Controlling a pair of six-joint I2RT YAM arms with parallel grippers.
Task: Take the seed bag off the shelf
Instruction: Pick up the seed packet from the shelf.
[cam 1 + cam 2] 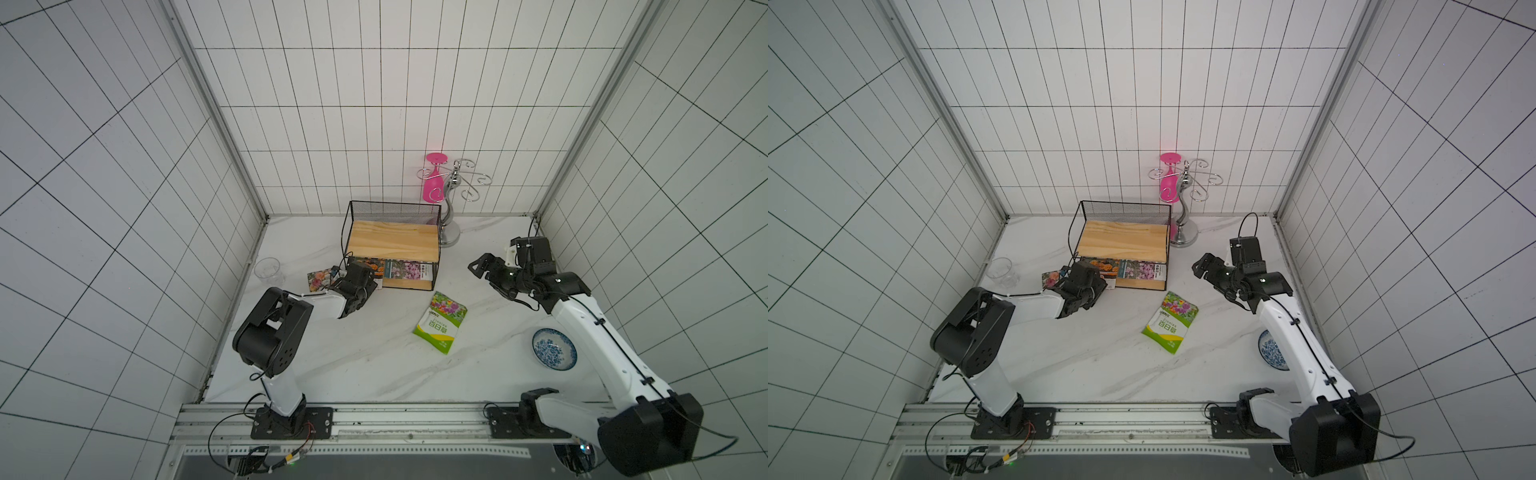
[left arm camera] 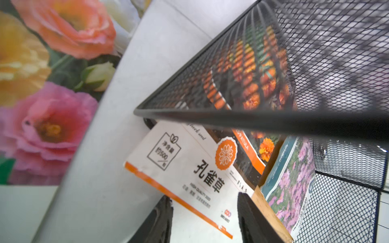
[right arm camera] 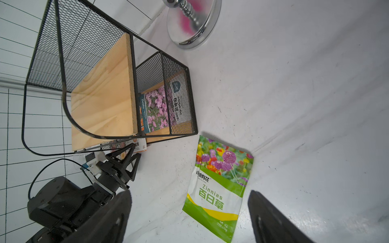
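The shelf of black wire with wooden boards stands at the back of the table. Its lower tier holds an orange-and-white seed bag and a pink-flowered seed bag. My left gripper is at the lower tier's left end. Its fingers stand apart on either side of the orange bag's white end, which sticks out of the shelf. My right gripper hovers open and empty to the right of the shelf.
A green zinnia bag lies flat in front of the shelf. A rose-printed bag lies left of it, near a clear glass. Back right stands a silver stand with a pink glass. A blue bowl sits right.
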